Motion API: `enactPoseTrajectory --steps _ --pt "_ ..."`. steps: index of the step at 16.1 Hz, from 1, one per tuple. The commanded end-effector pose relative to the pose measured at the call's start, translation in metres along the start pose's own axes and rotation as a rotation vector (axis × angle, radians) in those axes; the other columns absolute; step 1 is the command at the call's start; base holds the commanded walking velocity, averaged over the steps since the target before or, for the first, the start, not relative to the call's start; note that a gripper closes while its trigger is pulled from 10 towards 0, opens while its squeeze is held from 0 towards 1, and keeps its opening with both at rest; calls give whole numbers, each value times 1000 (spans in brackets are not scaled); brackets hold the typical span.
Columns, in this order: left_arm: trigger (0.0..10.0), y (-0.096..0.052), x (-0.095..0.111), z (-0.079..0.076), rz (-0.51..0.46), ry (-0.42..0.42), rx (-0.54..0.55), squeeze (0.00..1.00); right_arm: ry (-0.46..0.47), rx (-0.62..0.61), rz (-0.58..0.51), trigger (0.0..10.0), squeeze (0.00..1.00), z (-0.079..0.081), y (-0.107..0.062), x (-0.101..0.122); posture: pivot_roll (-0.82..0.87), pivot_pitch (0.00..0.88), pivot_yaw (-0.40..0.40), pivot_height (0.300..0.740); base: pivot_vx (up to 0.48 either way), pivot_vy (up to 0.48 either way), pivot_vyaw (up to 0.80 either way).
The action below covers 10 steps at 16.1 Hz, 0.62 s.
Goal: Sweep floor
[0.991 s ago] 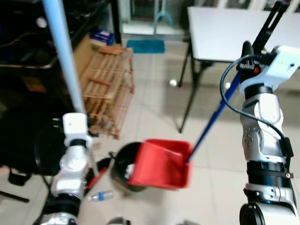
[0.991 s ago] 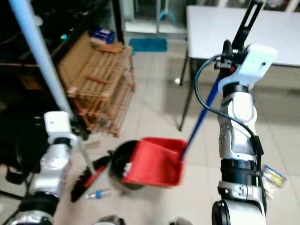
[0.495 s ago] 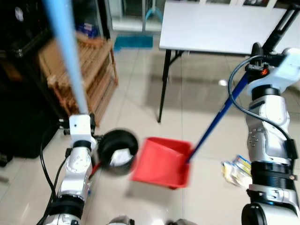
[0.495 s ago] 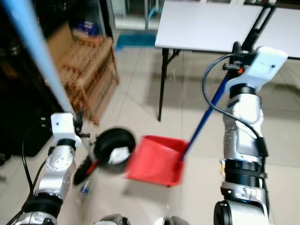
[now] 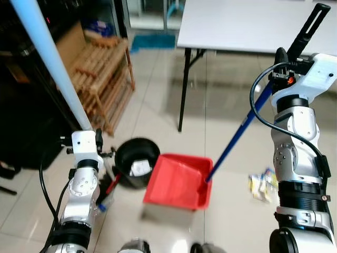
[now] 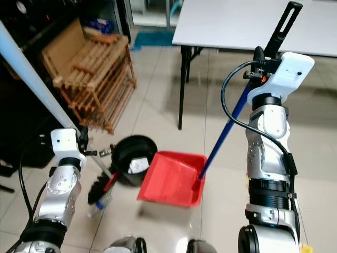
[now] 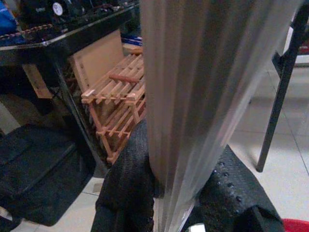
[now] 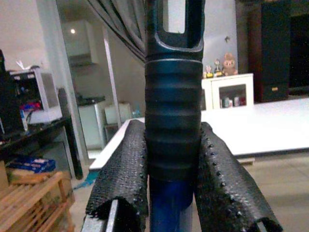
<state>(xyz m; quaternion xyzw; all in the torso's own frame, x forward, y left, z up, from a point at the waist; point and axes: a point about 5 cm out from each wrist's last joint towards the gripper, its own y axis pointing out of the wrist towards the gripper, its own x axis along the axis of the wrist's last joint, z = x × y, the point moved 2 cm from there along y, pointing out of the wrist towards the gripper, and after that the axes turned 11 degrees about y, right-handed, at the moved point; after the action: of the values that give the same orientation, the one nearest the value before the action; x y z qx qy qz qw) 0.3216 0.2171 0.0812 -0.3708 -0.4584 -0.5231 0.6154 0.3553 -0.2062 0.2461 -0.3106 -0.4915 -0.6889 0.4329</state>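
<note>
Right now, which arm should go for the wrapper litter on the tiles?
Right, probably. The litter lies on the robot's right side, beside the red dustpan held by the right end effector. The left end effector holds the broom beyond the black bin.

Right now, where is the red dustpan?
In the head views the red dustpan is just above the tiles at centre, directly right of the black bin, held by its blue handle in the right gripper.

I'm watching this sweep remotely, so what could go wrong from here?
The red dustpan is held right beside the black bin, so a push from the right gripper could tip it. The broom head held by the left gripper may roll the plastic bottle away. The wrapper lies near the robot's path.
</note>
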Motion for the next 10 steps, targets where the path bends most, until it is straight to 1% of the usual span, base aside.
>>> enactPoseTrajectory --steps 1,4,8,10 --pt "10000 -4 -9 4 40 -1 7 0 20 11 -42 10000 0 4 2 9 -6 91 28 740 -480 0 0" --pt "10000 -4 -7 1 36 -8 1 0 19 11 -39 10000 0 3 2 9 -8 92 27 740 -472 0 0" --pt "10000 -3 -7 0 36 -6 -9 0 19 11 -36 10000 0 3 1 8 -8 94 28 740 0 0 0" --pt "10000 -3 -8 0 46 19 -4 0 22 10 -37 10000 0 3 0 8 -12 90 27 740 409 0 0"
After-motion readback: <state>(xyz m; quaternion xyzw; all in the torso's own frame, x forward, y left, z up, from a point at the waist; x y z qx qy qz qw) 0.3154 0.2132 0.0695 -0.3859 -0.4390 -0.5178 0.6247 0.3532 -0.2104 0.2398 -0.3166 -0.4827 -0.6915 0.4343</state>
